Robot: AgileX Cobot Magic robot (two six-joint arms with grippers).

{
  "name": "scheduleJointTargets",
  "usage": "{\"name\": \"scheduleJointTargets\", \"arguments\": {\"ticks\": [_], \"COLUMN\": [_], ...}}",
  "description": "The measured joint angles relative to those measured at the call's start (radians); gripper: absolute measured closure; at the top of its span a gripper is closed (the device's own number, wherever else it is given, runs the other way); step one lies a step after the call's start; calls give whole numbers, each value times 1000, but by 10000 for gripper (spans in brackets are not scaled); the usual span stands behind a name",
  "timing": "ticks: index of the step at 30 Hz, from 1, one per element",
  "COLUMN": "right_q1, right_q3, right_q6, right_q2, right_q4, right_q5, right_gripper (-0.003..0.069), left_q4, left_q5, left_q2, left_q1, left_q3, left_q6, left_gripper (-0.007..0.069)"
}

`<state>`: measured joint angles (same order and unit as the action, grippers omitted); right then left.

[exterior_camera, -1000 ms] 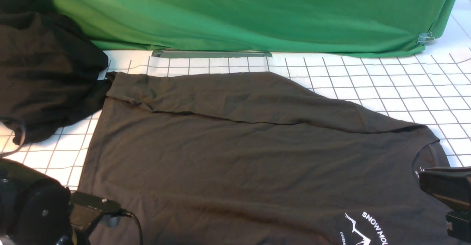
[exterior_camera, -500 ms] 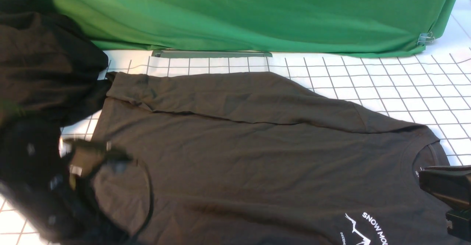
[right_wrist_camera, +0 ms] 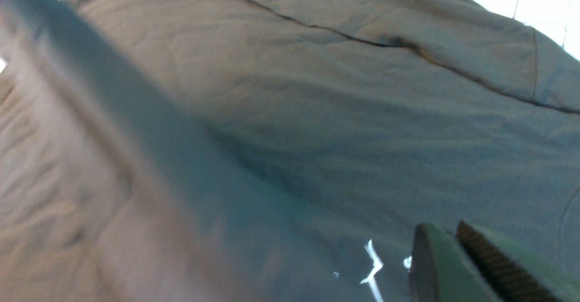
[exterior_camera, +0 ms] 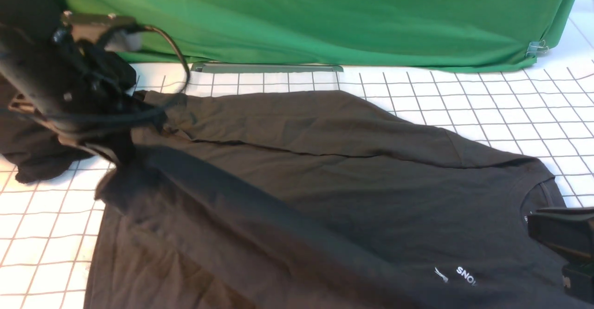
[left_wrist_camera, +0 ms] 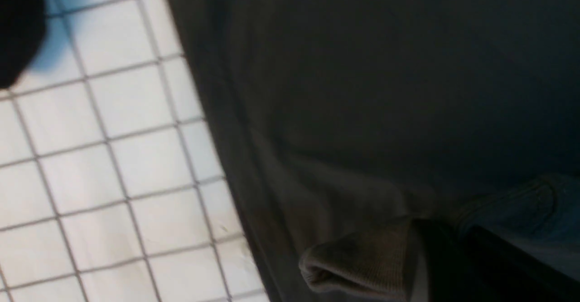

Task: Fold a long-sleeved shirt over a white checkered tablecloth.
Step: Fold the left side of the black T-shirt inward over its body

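The left arm has been carried from the near left corner up to the far left side, and a sleeve (exterior_camera: 260, 211) of the long-sleeved shirt (exterior_camera: 325, 179) has been drawn along with it. That sleeve is now stretched as a blurred diagonal band across the shirt's body, from beside the white chest print (exterior_camera: 457, 274) to the left end effector (exterior_camera: 116, 153). The left end effector is clenched on the shirt; in the left wrist view the ribbed cuff (left_wrist_camera: 358, 256) is seen bunched right at it.

The shirt is spread over the white checkered tablecloth (exterior_camera: 487, 105) that covers the bench, with the collar (exterior_camera: 538, 193) to the right and the hem to the left. The other sleeve (exterior_camera: 301, 119) is laid folded along the shirt's far edge. Part of the print is hidden under the stretched sleeve.

The right end effector (right_wrist_camera: 446, 229) is held well above the cloth near the collar and the print. Its fingers are pressed nearly together, and no cloth is seen between them.

A black heap of cloth (exterior_camera: 32, 160) is partly hidden behind the left arm. A green cloth (exterior_camera: 325, 16) is hung along the far edge.
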<state>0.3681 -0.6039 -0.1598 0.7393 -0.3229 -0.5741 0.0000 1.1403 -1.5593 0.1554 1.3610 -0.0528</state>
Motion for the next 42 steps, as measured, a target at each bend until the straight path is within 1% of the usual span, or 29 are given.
{"name": "scheduleJointTargets", "arguments": {"ticks": [2,4,5,7,10,13,14,16,17,19,20,21,27,28,33,35,36,38,39,40,41,42], "right_q1": [0,0,0,7,33,99,151,233,248,323,356,371,387,387,387,387,387,387,387,387,387,387], "right_q3": [0,-5,-15,-37,-60,-71,-71,-71,-71,-71,-71,-71,-75,-81,-97,-104,-106,-106,-106,-108,-109,-109], "right_q6": [-46,-83,-103,-125,-149,-168,-168,-135,-121,-35,10,27,57,60,61,61,61,63,63,69,79,90], "right_q2": [7,20,38,77,131,198,250,329,345,440,498,536,693,716,770,795,807,811,811,807,798,786], "right_q4": [-29,-51,-63,-79,-90,-103,-102,-67,-60,36,79,105,150,154,155,157,157,159,159,160,160,160], "right_q5": [-53,-101,-157,-244,-307,-322,-320,-289,-285,-231,-197,-174,-43,-24,27,42,42,33,33,8,-20,-48], "right_gripper": [607,607,607,607,607,606,603,593,592,553,520,486,319,300,288,308,345,450,465,559,604,624], "left_q4": [-16,-25,-32,-38,-39,-40,-40,-40,-40,-39,-31,-26,0,0,-6,-6,-6,-6,-6,-6,-6,-6], "left_q5": [-6,-9,-11,-10,-8,-13,-28,-45,-47,-70,-83,-88,-92,-95,-96,-97,-97,-97,-97,-97,-97,-97], "left_q2": [-79,-126,-164,-211,-247,-265,-271,-274,-274,-274,-274,-274,-274,-274,-274,-274,-274,-274,-274,-274,-274,-274], "left_q1": [-60,-89,-107,-124,-129,-129,-129,-129,-129,-129,-129,-129,-129,-129,-129,-129,-129,-129,-129,-129,-129,-129], "left_q3": [48,78,99,122,135,138,138,138,138,139,139,139,140,140,140,140,140,140,140,140,140,140], "left_q6": [4,4,4,4,4,4,4,4,4,4,4,4,4,4,4,4,4,4,4,4,4,4], "left_gripper": [610,610,610,610,610,610,610,610,610,610,610,610,610,610,610,610,610,610,610,610,610,610]}}
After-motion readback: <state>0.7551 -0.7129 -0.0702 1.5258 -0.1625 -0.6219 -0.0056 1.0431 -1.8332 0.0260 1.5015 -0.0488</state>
